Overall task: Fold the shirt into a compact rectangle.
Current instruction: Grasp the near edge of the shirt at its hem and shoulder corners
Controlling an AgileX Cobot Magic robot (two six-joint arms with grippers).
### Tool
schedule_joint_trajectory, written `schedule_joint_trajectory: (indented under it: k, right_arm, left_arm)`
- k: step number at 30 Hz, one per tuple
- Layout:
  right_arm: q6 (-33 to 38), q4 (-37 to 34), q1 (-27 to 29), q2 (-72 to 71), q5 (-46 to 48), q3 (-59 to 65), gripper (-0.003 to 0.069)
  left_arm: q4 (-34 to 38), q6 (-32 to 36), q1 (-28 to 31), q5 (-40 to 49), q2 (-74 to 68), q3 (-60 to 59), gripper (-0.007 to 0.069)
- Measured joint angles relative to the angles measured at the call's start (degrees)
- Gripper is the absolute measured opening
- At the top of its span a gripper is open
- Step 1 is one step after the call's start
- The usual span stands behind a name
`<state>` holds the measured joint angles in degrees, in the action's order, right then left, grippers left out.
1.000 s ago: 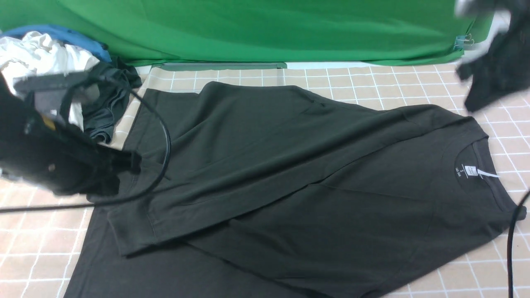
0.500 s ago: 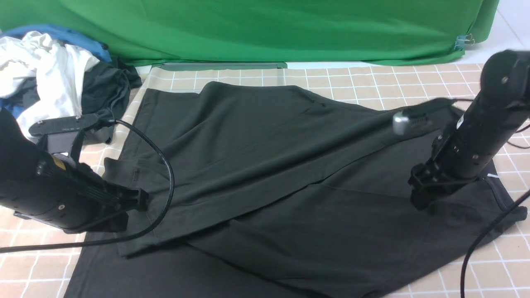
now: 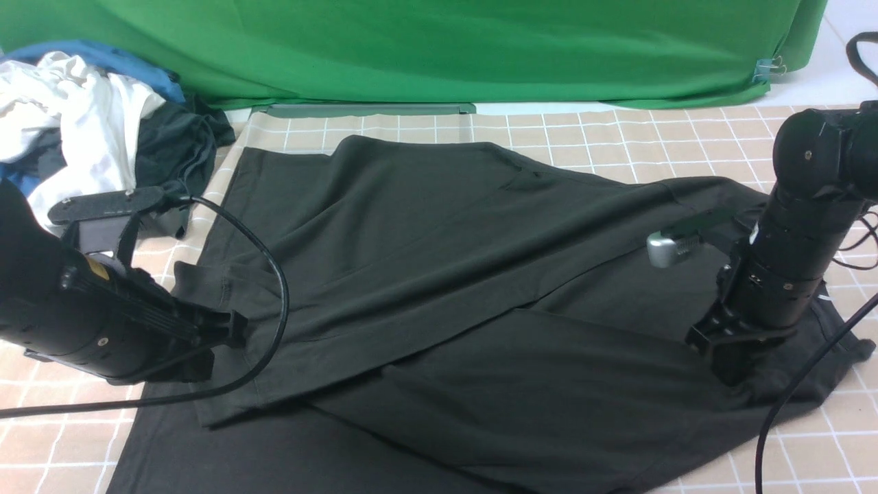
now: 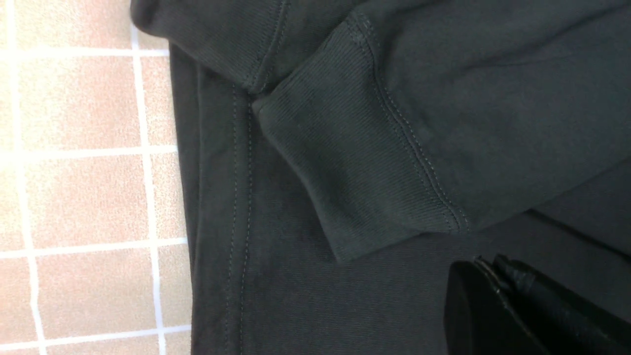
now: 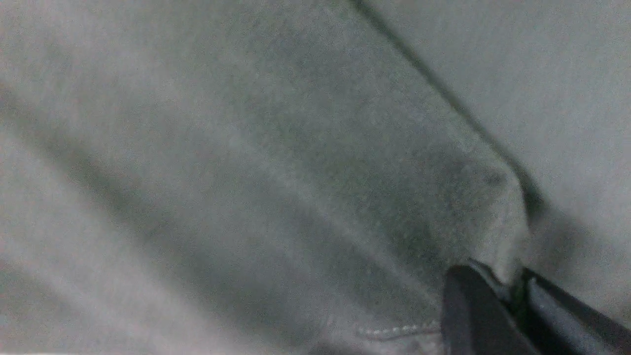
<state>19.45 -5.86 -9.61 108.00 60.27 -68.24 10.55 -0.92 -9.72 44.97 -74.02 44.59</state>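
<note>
The black shirt (image 3: 439, 274) lies spread over the tiled table, one long sleeve folded slantwise across its body. My left gripper (image 3: 236, 331) is shut and empty, just above the shirt's body beside the ribbed cuff (image 4: 355, 162). In the left wrist view its tips (image 4: 485, 266) are clear of that cuff. My right gripper (image 3: 732, 367) points down into the collar end of the shirt, hiding the neck label. In the right wrist view it (image 5: 510, 281) is shut on a small raised fold of the shirt's fabric (image 5: 296, 172).
A heap of clothes sits at the back left: a white garment (image 3: 82, 116), a dark grey-teal one (image 3: 171, 151) and something blue (image 3: 103, 58). A green backdrop (image 3: 439, 48) hangs behind the table. Black cables (image 3: 274, 274) loop from both arms over the cloth.
My right arm has come down from high at the back right onto the collar end, opened, then closed on the cloth. The left arm sank slightly and has since held still.
</note>
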Motion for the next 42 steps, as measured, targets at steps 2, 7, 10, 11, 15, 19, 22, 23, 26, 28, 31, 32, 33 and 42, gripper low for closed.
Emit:
schedule_joint_trajectory:
  k: [2, 7, 10, 11, 15, 19, 22, 23, 26, 28, 31, 32, 33, 42]
  right_arm:
    - [0.32, 0.08, 0.00, -1.28, 3.51, 0.00, 0.0090]
    - [0.37, 1.35, 0.00, -3.88, 7.96, 0.00, 0.0090]
    - [0.32, 1.75, 0.00, -4.81, 8.40, 0.07, 0.0090]
    - [0.32, 1.81, 0.00, -5.14, 8.40, 0.07, 0.0090]
    - [0.32, 1.95, 0.00, -6.14, 8.45, 0.07, 0.0090]
    - [-0.62, 3.51, 0.00, -7.17, 8.57, 0.07, 0.0090]
    - [-1.83, 5.34, 0.00, -8.09, 8.57, 0.70, 0.0090]
    - [-1.84, 5.86, 0.05, -8.38, 8.69, 1.05, 0.0090]
    - [-2.03, 7.16, 0.09, -9.04, 8.81, 2.56, 0.0090]
    - [-2.32, 7.86, 0.17, -9.12, 8.35, 3.68, 0.0091]
    - [-2.88, 8.24, 0.28, -9.12, 6.85, 4.13, 0.0112]
    - [-3.69, 8.51, 0.28, -9.17, 6.19, 4.13, 0.0140]
    - [-4.37, 8.70, 0.28, -9.15, 5.59, 4.13, 0.0176]
    - [-7.31, 9.92, 0.36, -9.15, 6.91, -3.70, 0.0451]
  left_arm:
    - [0.00, 0.00, 0.00, 0.07, 0.00, 0.00, 0.0018]
    - [0.00, 0.17, 0.00, 0.13, 0.00, 0.00, 0.0018]
    - [0.00, 1.31, 0.00, 0.74, 0.00, 0.00, 0.0018]
    - [0.00, 1.46, 0.00, 1.09, 0.00, 0.00, 0.0018]
    - [0.00, 1.76, 0.00, 2.54, 0.00, 0.00, 0.0018]
    - [0.00, 2.02, 0.00, 3.68, 0.03, 0.00, 0.0018]
    - [0.00, 2.34, 0.00, 4.07, 0.03, 0.00, 0.0018]
    - [0.05, 2.34, 0.00, 4.13, 0.03, 0.00, 0.0018]
    - [0.28, 2.36, 0.00, 4.13, 0.03, 0.00, 0.0018]
    - [0.64, 2.41, 0.00, 4.08, 0.03, 0.00, 0.0018]
    - [1.56, 2.41, 0.00, 3.40, 0.03, 0.00, 0.0018]
    - [2.02, 2.41, 0.00, 2.86, 0.03, 0.00, 0.0018]
    - [2.37, 2.41, 0.00, 2.32, 0.03, 0.00, 0.0018]
    - [2.86, 2.36, 0.00, 1.89, 0.03, 5.02, 0.0018]
